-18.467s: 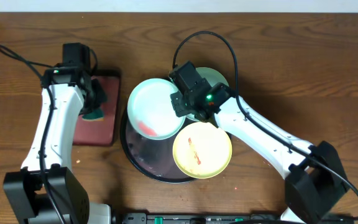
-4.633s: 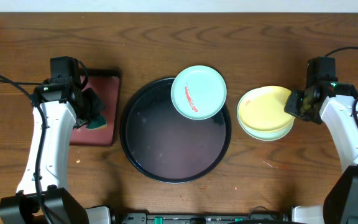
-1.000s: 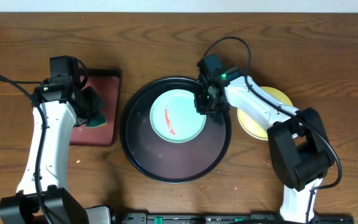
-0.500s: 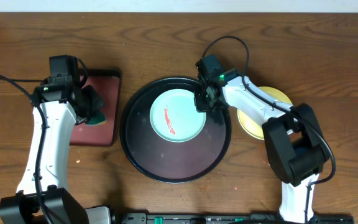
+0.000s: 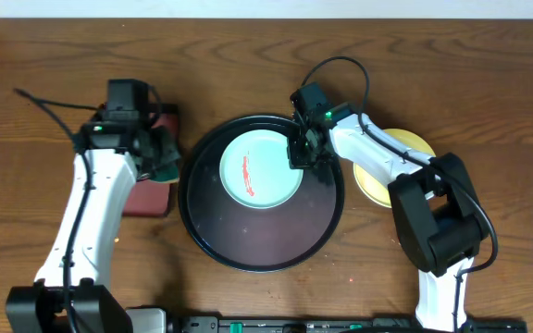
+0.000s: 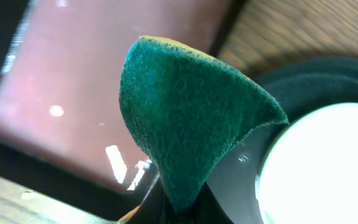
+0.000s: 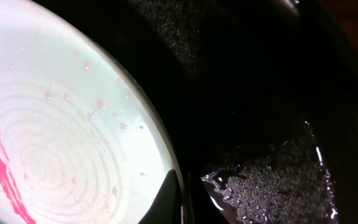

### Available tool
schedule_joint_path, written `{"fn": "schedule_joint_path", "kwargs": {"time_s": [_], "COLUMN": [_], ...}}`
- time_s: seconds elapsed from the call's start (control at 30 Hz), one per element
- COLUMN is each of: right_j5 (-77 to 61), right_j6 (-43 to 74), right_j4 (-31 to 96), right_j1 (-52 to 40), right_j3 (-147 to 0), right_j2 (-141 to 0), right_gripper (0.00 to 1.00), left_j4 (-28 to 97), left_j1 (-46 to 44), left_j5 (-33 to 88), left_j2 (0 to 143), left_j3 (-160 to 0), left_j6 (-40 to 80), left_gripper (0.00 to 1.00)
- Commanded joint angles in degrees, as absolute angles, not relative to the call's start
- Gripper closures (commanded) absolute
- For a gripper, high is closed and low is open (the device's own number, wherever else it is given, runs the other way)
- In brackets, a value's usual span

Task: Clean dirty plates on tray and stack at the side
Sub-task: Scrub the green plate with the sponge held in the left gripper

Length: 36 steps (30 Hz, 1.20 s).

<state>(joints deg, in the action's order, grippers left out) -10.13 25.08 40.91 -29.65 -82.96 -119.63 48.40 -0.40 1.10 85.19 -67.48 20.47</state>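
The mint-green plate point(image 5: 266, 180) lies flat in the upper half of the round black tray point(image 5: 248, 262), with a red smear point(image 5: 248, 173) just left of its middle. The right gripper point(image 5: 303, 153) sits at the plate's right edge. In the wrist view its tips look pinched over the rim, so I take it to be gripping the plate to steady it.

The left gripper point(image 5: 155, 155) is clamped on a green sponge point(image 6: 185, 118) and hangs over the gap between the dark red tray point(image 5: 142, 199) and the black one, near the plate but not on it. A yellow plate point(image 5: 413, 145) waits on the table to the right, partly under the arm.

The scrub looks to be the step in hand. I'd bring the sponge in low from the left and press flat on the smear. Short strokes along the streak would suit, with the right grip kept firm so the plate doesn't skate across the wet tray.
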Motion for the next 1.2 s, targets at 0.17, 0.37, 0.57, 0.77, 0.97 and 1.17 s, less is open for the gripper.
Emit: {"fn": "schedule_joint_path", "kwargs": {"time_s": [0.17, 0.37, 0.57, 0.77, 0.97, 1.17], "right_j5": [-10.8, -10.8, -10.8, -10.8, -10.8, -10.8], "right_j6": [27.0, 27.0, 27.0, 27.0, 27.0, 26.9], "right_j4": [41.0, 40.9, 40.9, 40.9, 40.9, 40.9], "right_j1": [-30.3, -30.3, -30.3, -30.3, -30.3, -30.3], "right_j3": [-83.7, -83.7, -83.7, -83.7, -83.7, -83.7], "right_j2": [-122.1, -122.1, -122.1, -122.1, -122.1, -122.1], "right_gripper": [0.99, 0.99, 0.99, 0.99, 0.99, 0.99], "left_j4": [48.0, 44.8, 40.1, 37.6, 37.3, 36.0], "left_j1": [-9.0, -14.6, -18.9, -22.4, -24.3, -24.7], "left_j5": [0.4, 0.4, 1.5, 1.5, 4.6, 12.1], "left_j2": [85.8, 88.0, 94.8, 102.1, 106.1, 107.1], "left_j3": [-68.4, -68.3, -68.3, -68.3, -68.3, -68.3], "left_j6": [21.6, 21.7, 21.7, 22.2, 24.3, 18.4], "left_gripper": [0.93, 0.92, 0.93, 0.92, 0.93, 0.93]}}
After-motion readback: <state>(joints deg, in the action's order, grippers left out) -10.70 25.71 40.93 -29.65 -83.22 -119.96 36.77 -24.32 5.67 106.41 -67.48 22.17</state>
